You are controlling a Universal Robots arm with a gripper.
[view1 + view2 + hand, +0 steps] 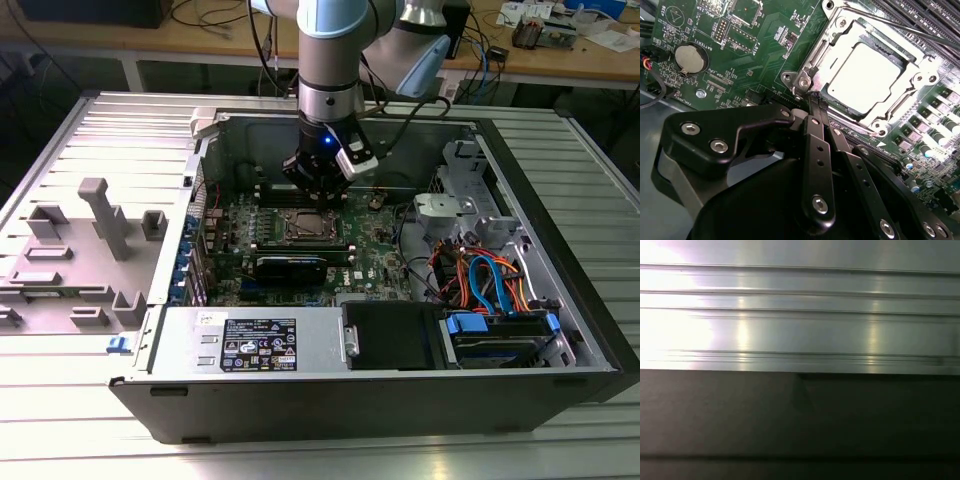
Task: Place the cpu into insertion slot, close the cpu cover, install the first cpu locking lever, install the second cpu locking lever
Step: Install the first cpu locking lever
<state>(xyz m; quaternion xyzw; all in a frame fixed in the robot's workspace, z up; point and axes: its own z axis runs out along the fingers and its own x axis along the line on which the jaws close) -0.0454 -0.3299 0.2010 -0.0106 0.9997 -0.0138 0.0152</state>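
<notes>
While the gripper (816, 100) hangs low over the board, its two black fingers (819, 150) run together to a closed tip with nothing visibly between them — whether a thin lever wire is caught there I cannot tell. That tip sits at the near corner of the insertion slot (805, 80), right by a corner screw boss. Just beyond it lies the cpu (867, 75), flat in the socket, its pale metal top showing through the window of the cpu cover (910, 62), which appears to be folded down around it. Farther off, past the socket, a thin lever rod (920, 31) runs along the far edge beside the memory slots (940, 15).

The risk, as I judge it, is at the tip — a slight sideways drift could slip it off the socket corner onto the green motherboard (765, 45) and scrape small parts. A lever pressed before it sits under its hook could spring back.
</notes>
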